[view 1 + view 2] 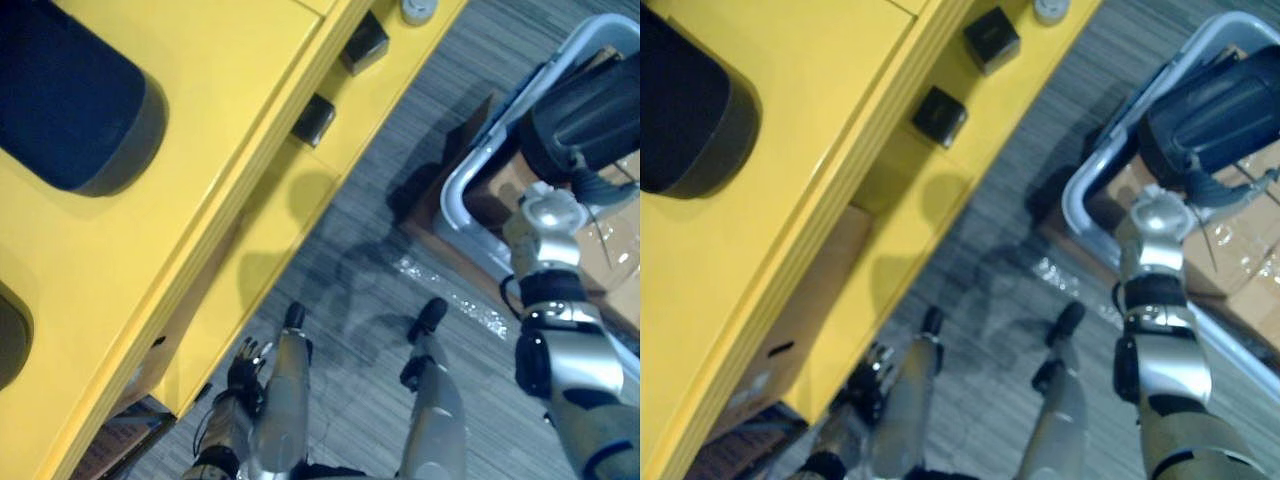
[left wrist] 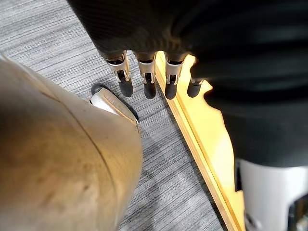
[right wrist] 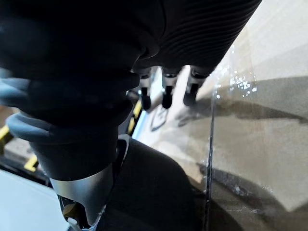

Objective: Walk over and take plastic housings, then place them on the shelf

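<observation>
**Carpeted aisle, pick-up stage**

Grey carpet (image 1: 380,280) separates a yellow shelf (image 1: 230,120) from a white-rimmed crate (image 1: 468,170). We see the right hand (image 1: 585,110) reaching down into the crate. Its fingers (image 3: 166,91) are straight and empty above cardboard (image 3: 269,43) under clear film (image 3: 231,86), presumably to pick up a housing. A dark mass (image 3: 154,192) below the palm is a rounded housing. The left hand (image 1: 245,368) hangs low beside the shelf's lower edge, fingers (image 2: 147,82) relaxed and holding nothing, clear of the reach. Two dark rounded housings (image 1: 75,100) lie on the shelf's top board; we judge them plastic housings already delivered. Small black blocks (image 1: 313,120) sit on the tier below.
</observation>
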Controlling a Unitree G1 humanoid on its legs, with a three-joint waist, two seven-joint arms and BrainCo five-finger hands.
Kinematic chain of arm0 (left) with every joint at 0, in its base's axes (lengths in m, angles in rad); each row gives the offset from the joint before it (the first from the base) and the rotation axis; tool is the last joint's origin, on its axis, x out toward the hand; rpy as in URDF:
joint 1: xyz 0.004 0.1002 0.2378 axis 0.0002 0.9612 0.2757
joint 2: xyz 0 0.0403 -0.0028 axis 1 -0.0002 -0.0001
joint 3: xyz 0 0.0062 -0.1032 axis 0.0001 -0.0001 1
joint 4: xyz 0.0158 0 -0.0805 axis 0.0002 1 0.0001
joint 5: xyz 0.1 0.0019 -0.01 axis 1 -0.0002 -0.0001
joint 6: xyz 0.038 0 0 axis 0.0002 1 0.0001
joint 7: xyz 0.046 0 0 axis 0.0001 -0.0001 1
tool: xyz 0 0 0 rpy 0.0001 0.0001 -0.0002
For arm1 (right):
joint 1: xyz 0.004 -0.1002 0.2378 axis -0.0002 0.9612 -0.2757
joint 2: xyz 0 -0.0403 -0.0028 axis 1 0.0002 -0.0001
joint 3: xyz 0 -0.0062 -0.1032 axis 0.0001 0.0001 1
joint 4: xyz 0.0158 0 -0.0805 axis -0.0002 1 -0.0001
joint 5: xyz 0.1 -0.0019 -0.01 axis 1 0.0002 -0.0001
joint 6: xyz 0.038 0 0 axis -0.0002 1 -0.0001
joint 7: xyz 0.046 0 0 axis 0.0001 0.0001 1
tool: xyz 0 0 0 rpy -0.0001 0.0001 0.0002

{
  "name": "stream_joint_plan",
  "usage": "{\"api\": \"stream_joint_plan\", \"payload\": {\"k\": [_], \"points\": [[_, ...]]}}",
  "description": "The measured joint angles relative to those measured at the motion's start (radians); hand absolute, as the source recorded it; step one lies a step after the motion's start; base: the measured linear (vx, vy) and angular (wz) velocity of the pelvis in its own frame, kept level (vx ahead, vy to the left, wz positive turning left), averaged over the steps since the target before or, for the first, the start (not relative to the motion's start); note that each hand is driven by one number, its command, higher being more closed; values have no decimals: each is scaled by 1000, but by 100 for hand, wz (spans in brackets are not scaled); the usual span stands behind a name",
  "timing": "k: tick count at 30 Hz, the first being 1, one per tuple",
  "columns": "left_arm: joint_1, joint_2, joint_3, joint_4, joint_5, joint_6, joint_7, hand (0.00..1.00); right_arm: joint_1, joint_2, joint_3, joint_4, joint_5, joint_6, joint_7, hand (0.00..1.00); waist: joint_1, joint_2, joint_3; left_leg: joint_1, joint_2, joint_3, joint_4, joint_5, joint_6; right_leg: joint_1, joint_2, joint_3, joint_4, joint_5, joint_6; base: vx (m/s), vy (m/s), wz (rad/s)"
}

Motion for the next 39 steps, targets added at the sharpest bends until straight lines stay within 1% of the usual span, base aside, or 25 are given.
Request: {"api": "stream_joint_plan", "payload": {"k": [2, 3, 8, 10, 12, 14, 18, 21, 22, 26, 28, 33, 35, 38, 39], "points": [[0, 0, -1, 0, -18, -2, -8, 0, -8, -25, 21, 9, 0, 23, 21, 0, 1, 0, 0, -9, 0, 0, 2, 0, 0, -10, -2, 0, 6, -6, 1, -31, 0, 3], [0, 0, -1, 1, -28, -2, -11, 0, -13, -37, 36, 14, 7, 31, 26, 100, 1, 1, 0, -14, 0, -1, 4, 1, -1, -15, -2, -1, 9, -7, 1, 0, 0, 0], [0, 0, -1, 0, -30, -5, -21, 0, -21, -78, 74, 38, 19, 74, 44, 100, 1, 4, 2, -19, 1, -4, 13, 0, -1, -15, -3, -3, 16, -7, 1, 2, 1, 1], [0, 0, -1, 0, -30, -6, -21, 0, -24, -104, 79, 58, 26, 114, 76, 100, 1, 4, 2, -20, 1, -5, 17, -1, 1, -15, -4, -5, 22, -8, 1, 0, 0, 0], [0, 1, -1, 1, -30, -7, -21, 0, -34, -138, 111, 85, 48, 140, 102, 100, 1, 5, 3, -20, 2, -4, 21, -2, 3, -15, -4, -5, 27, -11, 1, 0, 0, 0], [0, 1, -1, 1, -30, -7, -21, 0, -40, -147, 117, 97, 49, 156, 121, 100, 1, 5, 3, -20, 3, -5, 25, -3, 3, -16, -5, -5, 33, -13, -1, 0, 0, 0], [0, 1, -3, 1, -30, -10, -21, 0, -47, -165, 143, 124, 48, 177, 130, 100, 2, 5, 3, -21, 2, -5, 31, -3, 4, -16, -5, -5, 37, -16, -1, -35, 1, 0], [0, 0, -3, 1, -29, -10, -20, 0, -44, -178, 159, 135, 45, 188, 156, 100, 1, 6, 3, -20, 3, -5, 31, -3, 4, -16, -5, -5, 38, -17, -1, 0, 0, 0], [0, 0, -4, 1, -29, -10, -20, 0, -45, -186, 159, 135, 43, 200, 178, 100, 1, 6, 4, -19, 4, -5, 31, -3, 3, -16, -4, -5, 38, -16, -1, 0, 0, 0], [0, 1, -4, 1, -29, -10, -19, 0, -45, -186, 159, 135, 11, 217, 192, 100, 1, 6, 4, -17, 5, -4, 31, -2, 3, -15, -3, -5, 38, -14, -4, 0, 0, 0], [0, 1, -5, 1, -27, -10, -19, 0, -45, -186, 157, 135, -11, 241, 202, 100, 1, 6, 4, -12, 7, -2, 31, -2, 3, -10, -1, -4, 38, -13, -4, 0, 0, 0], [1, 7, -13, 1, -17, -3, -13, 0, -28, -186, 150, 136, -61, 296, 283, 100, 0, -2, 9, 33, 24, 19, 23, -2, 3, 28, 8, -1, 38, -16, -6, 13, -13, -4], [1, 11, -22, 0, -17, 0, -12, 0, -14, -186, 140, 134, -75, 299, 306, 100, -2, -2, 9, 38, 28, 21, 21, -2, 3, 37, 12, -3, 29, -16, -6, -3, -4, -2], [4, 15, -24, -1, -16, 10, -5, 0, 11, -186, 106, 131, -104, 287, 346, 100, -6, -4, 10, 58, 34, 26, 13, -2, 3, 59, 18, -3, 11, -15, -6, 5, -11, -4], [4, 19, -26, -1, -16, 10, -2, 0, 19, -186, 94, 125, -119, 278, 358, 100, -9, -9, 13, 69, 35, 29, 7, -2, 3, 67, 20, -3, 7, -14, -5, 0, 0, 0]]}}
